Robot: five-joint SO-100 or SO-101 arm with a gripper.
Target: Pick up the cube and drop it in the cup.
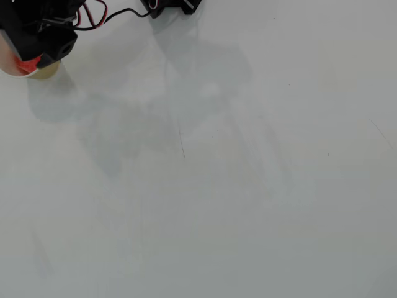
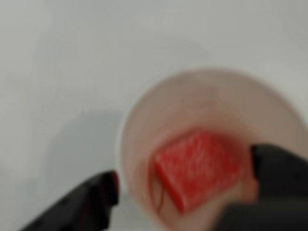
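In the wrist view the red speckled cube [image 2: 197,168] lies inside the cream-white cup [image 2: 216,96], low against its pale inner wall. My gripper [image 2: 185,175] hangs over the cup's mouth and is open. Its black fingers [image 2: 98,197] stand apart, one outside the cup's left rim and one at the right, and neither touches the cube. In the overhead view the cup [image 1: 44,72] sits at the far top left, mostly hidden under the black arm and gripper [image 1: 37,53]. A bit of the red cube [image 1: 28,64] shows there at the cup's mouth.
The white table [image 1: 217,186] stretches bare to the right and below the cup, marked only by soft shadows. The arm's base and red and black cables [image 1: 93,15] run along the top edge. The cup stands very close to the left edge of the overhead view.
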